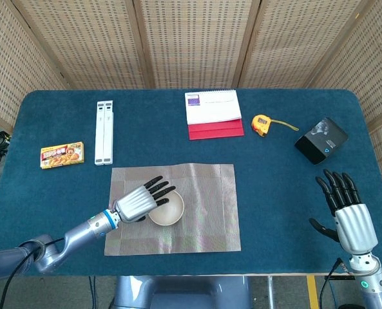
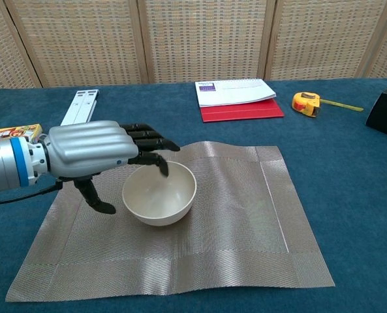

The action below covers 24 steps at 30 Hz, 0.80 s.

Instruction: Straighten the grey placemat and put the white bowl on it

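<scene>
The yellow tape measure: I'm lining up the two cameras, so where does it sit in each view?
Head view: yellow tape measure lies upper right of centre, just right of the red-and-white notebook.
Chest view: it lies upper right, again right of that notebook.
Shared landmark: the notebook.

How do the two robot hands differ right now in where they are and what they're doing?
The left robot hand reaches over the grey placemat, fingertips above the rim of the white bowl, which sits on the mat; the right robot hand is apart at the table's edge, near nothing. The left lies flat, palm down; the right points away from the robot. Both have spread fingers and hold nothing.
</scene>
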{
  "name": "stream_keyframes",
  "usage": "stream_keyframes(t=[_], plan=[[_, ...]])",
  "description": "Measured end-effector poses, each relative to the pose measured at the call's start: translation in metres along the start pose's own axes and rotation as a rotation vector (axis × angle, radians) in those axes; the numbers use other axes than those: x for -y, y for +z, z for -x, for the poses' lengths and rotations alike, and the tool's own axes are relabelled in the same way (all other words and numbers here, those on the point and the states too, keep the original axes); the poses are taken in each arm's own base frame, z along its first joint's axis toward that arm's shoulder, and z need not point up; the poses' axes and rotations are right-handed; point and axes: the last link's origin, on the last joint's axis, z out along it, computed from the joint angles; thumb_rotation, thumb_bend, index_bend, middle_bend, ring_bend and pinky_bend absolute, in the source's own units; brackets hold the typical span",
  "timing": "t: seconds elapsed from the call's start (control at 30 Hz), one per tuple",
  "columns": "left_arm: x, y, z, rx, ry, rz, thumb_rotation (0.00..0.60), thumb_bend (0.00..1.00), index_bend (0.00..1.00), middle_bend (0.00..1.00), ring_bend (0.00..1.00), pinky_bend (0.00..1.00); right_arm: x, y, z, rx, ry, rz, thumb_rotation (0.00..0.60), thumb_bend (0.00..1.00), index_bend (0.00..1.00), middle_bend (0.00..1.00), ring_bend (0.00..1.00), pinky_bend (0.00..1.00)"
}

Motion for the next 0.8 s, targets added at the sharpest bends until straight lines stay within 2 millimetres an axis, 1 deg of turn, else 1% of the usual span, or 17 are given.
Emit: stream_keyframes(t=[0.13,0.23,0.33,0.4,0.47,0.53,0.6,0.7,0.77,0.8], plan=[[0.009,-0.013,-0.013,-0.048,-0.012,-0.031,0.6,0.0,0.0,0.0,0.0,0.0,0.002,-0.002,-0.003,-0.006,0.007,-0.006,0.6,0.0,0.0,0.0,0.0,0.0],[0.018,-0.029,-0.028,-0.116,-0.028,-0.08,0.6,0.0,0.0,0.0,0.0,0.0,0.004,-0.003,-0.006,-0.015,0.008,-0.011,0.6,0.0,0.0,0.0,0.0,0.0],[0.03,-0.054,-0.044,-0.19,-0.036,-0.165,0.6,0.0,0.0,0.0,0.0,0.0,0.004,-0.005,-0.008,-0.018,0.005,-0.01,0.6,0.0,0.0,0.0,0.0,0.0],[0.037,-0.076,-0.053,-0.239,-0.031,-0.258,0.6,0.0,0.0,0.0,0.0,0.0,0.003,-0.005,-0.008,-0.016,-0.005,-0.007,0.6,0.0,0.0,0.0,0.0,0.0],[0.041,-0.098,-0.059,-0.269,-0.039,-0.367,0.6,0.0,0.0,0.0,0.0,0.0,0.003,-0.005,-0.008,-0.015,-0.019,-0.002,0.6,0.0,0.0,0.0,0.0,0.0],[0.041,-0.118,-0.062,-0.273,-0.074,-0.472,0.6,0.0,0.0,0.0,0.0,0.0,0.001,-0.005,-0.008,-0.014,-0.042,0.01,0.6,0.0,0.0,0.0,0.0,0.0],[0.039,-0.143,-0.064,-0.278,-0.125,-0.594,0.6,0.0,0.0,0.0,0.0,0.0,-0.001,-0.005,-0.007,-0.013,-0.069,0.028,0.6,0.0,0.0,0.0,0.0,0.0],[0.038,-0.182,-0.061,-0.278,-0.157,-0.756,0.6,0.0,0.0,0.0,0.0,0.0,-0.005,-0.005,-0.006,-0.008,-0.105,0.065,0.6,0.0,0.0,0.0,0.0,0.0],[0.037,-0.204,-0.054,-0.265,-0.174,-0.836,0.6,0.0,0.0,0.0,0.0,0.0,-0.006,-0.005,-0.006,-0.005,-0.116,0.083,0.6,0.0,0.0,0.0,0.0,0.0],[0.036,-0.21,-0.052,-0.262,-0.185,-0.855,0.6,0.0,0.0,0.0,0.0,0.0,-0.006,-0.005,-0.006,-0.005,-0.12,0.089,0.6,0.0,0.0,0.0,0.0,0.0]])
